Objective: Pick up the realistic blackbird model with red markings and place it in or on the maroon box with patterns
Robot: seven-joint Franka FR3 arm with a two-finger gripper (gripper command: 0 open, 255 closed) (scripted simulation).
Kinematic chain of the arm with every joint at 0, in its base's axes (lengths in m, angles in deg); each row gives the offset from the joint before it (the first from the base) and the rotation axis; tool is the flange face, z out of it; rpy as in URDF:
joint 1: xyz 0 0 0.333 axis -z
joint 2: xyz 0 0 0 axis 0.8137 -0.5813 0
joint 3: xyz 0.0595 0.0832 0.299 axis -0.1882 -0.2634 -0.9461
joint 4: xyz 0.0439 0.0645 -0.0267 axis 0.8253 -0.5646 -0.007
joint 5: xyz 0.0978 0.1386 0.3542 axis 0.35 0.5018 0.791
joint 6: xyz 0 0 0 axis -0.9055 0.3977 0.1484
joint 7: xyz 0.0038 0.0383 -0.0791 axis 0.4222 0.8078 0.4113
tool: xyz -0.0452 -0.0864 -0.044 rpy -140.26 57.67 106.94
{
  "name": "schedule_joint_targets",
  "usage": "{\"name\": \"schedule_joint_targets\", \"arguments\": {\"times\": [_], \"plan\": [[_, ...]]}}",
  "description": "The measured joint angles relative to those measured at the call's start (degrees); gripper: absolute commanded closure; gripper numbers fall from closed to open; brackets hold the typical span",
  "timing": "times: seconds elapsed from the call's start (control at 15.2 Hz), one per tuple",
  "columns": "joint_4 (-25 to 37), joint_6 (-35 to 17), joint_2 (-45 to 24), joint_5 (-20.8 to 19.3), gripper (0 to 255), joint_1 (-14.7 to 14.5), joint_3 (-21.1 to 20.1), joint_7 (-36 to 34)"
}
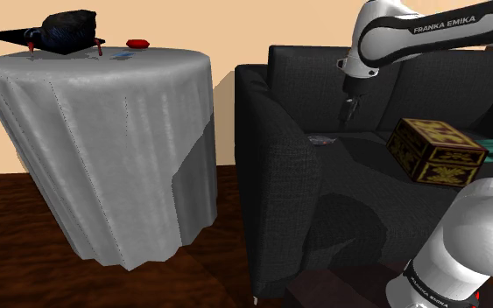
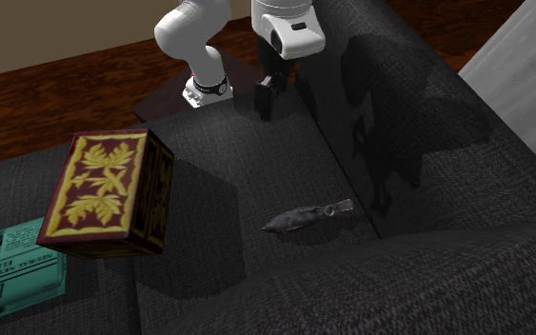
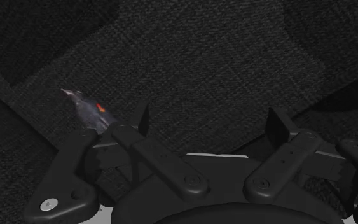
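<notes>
The black sofa (image 1: 297, 175) sprawls beside a round table draped in grey cloth (image 1: 104, 157), and the white arm (image 1: 428, 31) reaches over the seat. The maroon box (image 2: 104, 190), gold leaves on its lid, sits tilted on the cushion. The gripper (image 3: 210, 127) hovers with its fingers spread wide and nothing between them. The small blackbird model (image 3: 88, 109), with a red wing patch, lies on the seat, apart from box and fingers.

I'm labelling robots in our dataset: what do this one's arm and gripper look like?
The arm has rounded white links with dark joints and black FRANKA EMIKA lettering. The gripper is all black, with two flat fingers.
</notes>
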Motion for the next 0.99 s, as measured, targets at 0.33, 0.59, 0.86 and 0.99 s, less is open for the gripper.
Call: {"name": "schedule_joint_targets", "arguments": {"times": [0.33, 0.59, 0.86, 0.99], "plan": [[3.0, -7.3, -9.9, -1.2, 0, -1.3, 4.4, 9.0], [7.0, -12.9, -19.1, -0.3, 0, -2.4, 7.2, 16.3], [11.2, -17.7, -27.8, 1.5, 0, -2.9, 9.0, 23.8], [15.0, -18.9, -32.8, 3.2, 0, -2.8, 9.5, 28.0]]}}
